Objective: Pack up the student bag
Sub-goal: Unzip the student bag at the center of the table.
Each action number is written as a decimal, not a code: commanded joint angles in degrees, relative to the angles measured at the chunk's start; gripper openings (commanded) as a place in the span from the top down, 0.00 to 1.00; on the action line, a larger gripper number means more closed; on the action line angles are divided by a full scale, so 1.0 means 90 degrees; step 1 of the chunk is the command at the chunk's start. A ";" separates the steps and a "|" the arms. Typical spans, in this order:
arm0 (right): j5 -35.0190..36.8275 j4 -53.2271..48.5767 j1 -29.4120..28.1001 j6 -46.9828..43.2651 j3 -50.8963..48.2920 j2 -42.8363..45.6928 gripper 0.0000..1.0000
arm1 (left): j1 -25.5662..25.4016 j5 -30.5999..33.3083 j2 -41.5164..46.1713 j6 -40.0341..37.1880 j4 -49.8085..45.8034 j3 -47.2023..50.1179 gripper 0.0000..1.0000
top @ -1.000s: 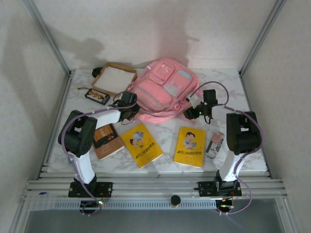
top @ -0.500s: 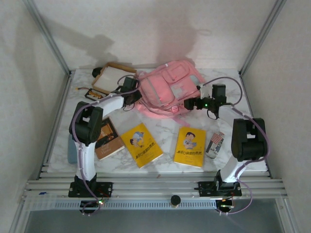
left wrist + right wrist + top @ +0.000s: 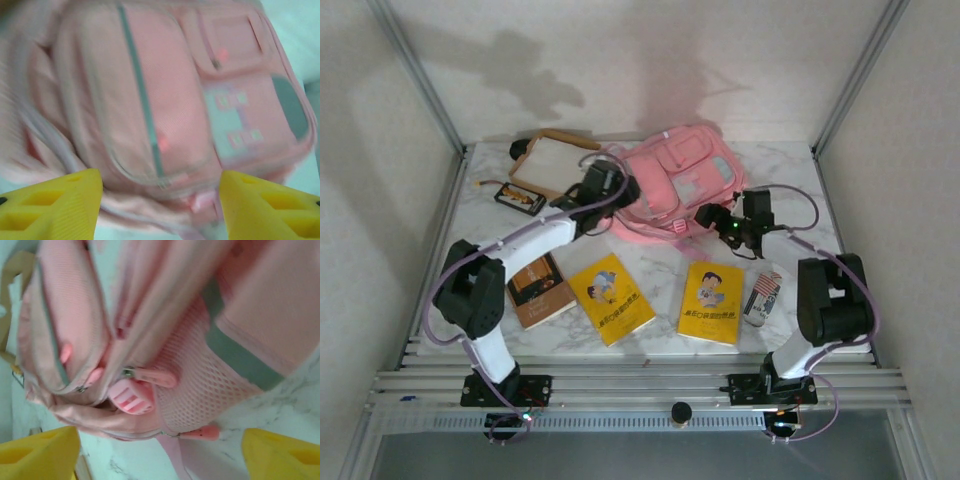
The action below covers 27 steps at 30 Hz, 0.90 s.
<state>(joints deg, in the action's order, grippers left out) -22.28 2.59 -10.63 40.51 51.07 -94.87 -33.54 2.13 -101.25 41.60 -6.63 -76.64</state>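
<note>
The student bag (image 3: 682, 178), pink with a pale blue-grey panel, lies at the back middle of the marble table. My left gripper (image 3: 623, 190) is at the bag's left side, and my right gripper (image 3: 708, 216) is at its lower right corner. In the left wrist view the blurred bag (image 3: 165, 100) lies beyond my left gripper (image 3: 160, 210), whose yellow fingertips (image 3: 50, 205) stand wide apart and open. The right wrist view has the bag's mesh side pocket (image 3: 200, 375) and pink zipper pulls (image 3: 150, 376) ahead of my open right gripper (image 3: 160, 455).
Two yellow books (image 3: 610, 298) (image 3: 712, 302), a brown book (image 3: 540, 290) and a striped can (image 3: 761, 297) lie in a row nearer the arms. A tan cardboard tray (image 3: 552, 162) and a small black case (image 3: 520, 198) sit at the back left.
The bag has shifted back and to the right and turned. My left gripper has opened, let go of the bag and moved right. My right gripper has also spread its fingers.
</note>
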 commanded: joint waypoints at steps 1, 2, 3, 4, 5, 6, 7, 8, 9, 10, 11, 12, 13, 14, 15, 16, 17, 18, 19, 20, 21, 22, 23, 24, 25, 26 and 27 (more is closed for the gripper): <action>0.0410 -0.0005 -0.0113 0.1318 0.0078 -0.0515 0.25 | -0.0480 0.0006 -0.0184 0.0211 -0.0219 0.0106 0.38; 0.0445 0.0128 -0.0113 0.1421 0.0049 -0.0605 0.27 | -0.0580 0.0008 -0.0208 0.0189 -0.0191 0.0099 0.38; 0.0528 0.0154 -0.0107 0.1497 0.0089 -0.0704 0.29 | -0.0679 0.0022 -0.0242 0.0221 -0.0237 0.0061 0.38; 0.0572 0.0287 -0.0107 0.1531 0.0120 -0.0781 0.33 | -0.0753 0.0016 -0.0268 0.0252 -0.0245 0.0049 0.39; 0.0633 0.0367 -0.0127 0.1599 0.0173 -0.0887 0.38 | -0.0833 -0.0035 -0.0299 0.0251 -0.0171 0.0082 0.40; 0.0667 0.0345 -0.0124 0.1659 0.0270 -0.0983 0.42 | -0.0894 -0.0062 -0.0334 0.0286 -0.0166 0.0088 0.40; 0.0692 0.0430 -0.0125 0.1647 0.0328 -0.1045 0.45 | -0.0943 -0.0101 -0.0366 0.0316 -0.0164 0.0086 0.40; 0.0799 0.0425 -0.0152 0.1633 0.0459 -0.1092 0.46 | -0.0996 -0.0190 -0.0399 0.0269 -0.0104 0.0107 0.41; 0.0879 0.0427 -0.0166 0.1605 0.0544 -0.1137 0.47 | -0.1051 -0.0184 -0.0435 0.0249 -0.0102 0.0107 0.41; 0.0910 0.0484 -0.0179 0.1593 0.0586 -0.1155 0.47 | -0.1081 -0.0154 -0.0477 0.0253 -0.0130 0.0100 0.41; 0.0951 0.0557 -0.0186 0.1609 0.0609 -0.1181 0.47 | -0.1111 -0.0205 -0.0514 0.0235 -0.0125 0.0107 0.42; 0.0902 0.0672 -0.0203 0.1598 0.0622 -0.1204 0.45 | -0.1127 -0.0253 -0.0550 0.0212 -0.0098 0.0115 0.42; 0.0899 0.0718 -0.0200 0.1602 0.0666 -0.1255 0.45 | -0.1144 -0.0233 -0.0571 0.0228 -0.0105 0.0126 0.42; 0.0915 0.0737 -0.0206 0.1655 0.0691 -0.1305 0.49 | -0.1163 -0.0218 -0.0593 0.0254 -0.0108 0.0127 0.42; 0.0933 0.0795 -0.0199 0.1719 0.0690 -0.1371 0.59 | -0.1178 -0.0248 -0.0605 0.0279 -0.0080 0.0137 0.43; 0.0918 0.0852 -0.0198 0.1764 0.0702 -0.1399 0.65 | -0.1190 -0.0336 -0.0629 0.0304 -0.0043 0.0137 0.43; 0.0889 0.0925 -0.0196 0.1804 0.0724 -0.1405 0.71 | -0.1204 -0.0445 -0.0665 0.0337 -0.0022 0.0115 0.43; 0.0860 0.0987 -0.0212 0.1835 0.0744 -0.1367 0.77 | -0.1228 -0.0516 -0.0718 0.0364 -0.0060 0.0059 0.43; 0.0884 0.0996 -0.0233 0.1867 0.0758 -0.1309 0.83 | -0.1252 -0.0530 -0.0771 0.0389 -0.0117 -0.0008 0.43; 0.0929 0.1001 -0.0254 0.1908 0.0747 -0.1195 0.89 | -0.1294 -0.0511 -0.0831 0.0405 -0.0149 -0.0061 0.44; 0.0933 0.1032 -0.0266 0.1973 0.0721 -0.1091 0.93 | -0.1328 -0.0505 -0.0875 0.0404 -0.0135 -0.0087 0.44; 0.0872 0.1082 -0.0264 0.2060 0.0672 -0.0979 0.98 | -0.1373 -0.0500 -0.0938 0.0425 -0.0074 -0.0097 0.44; 0.0815 0.1089 -0.0264 0.2157 0.0648 -0.0858 1.00 | -0.1413 -0.0532 -0.1001 0.0436 0.0003 -0.0083 0.44; 0.0748 0.1134 -0.0264 0.2212 0.0643 -0.0766 1.00 | -0.1446 -0.0574 -0.1054 0.0459 0.0051 -0.0102 0.44; 0.0679 0.1169 -0.0264 0.2258 0.0657 -0.0647 1.00 | -0.1476 -0.0598 -0.1114 0.0493 0.0072 -0.0139 0.44; 0.0629 0.1144 -0.0264 0.2316 0.0684 -0.0539 1.00 | -0.1509 -0.0576 -0.1164 0.0505 0.0096 -0.0195 0.44; 0.0599 0.1115 -0.0264 0.2343 0.0717 -0.0464 1.00 | -0.1541 -0.0546 -0.1183 0.0515 0.0129 -0.0237 0.44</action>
<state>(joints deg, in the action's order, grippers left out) -15.38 9.13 -12.43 59.64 56.25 -103.98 -46.50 -2.20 -110.76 45.06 -7.11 -76.42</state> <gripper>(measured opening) 0.055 0.563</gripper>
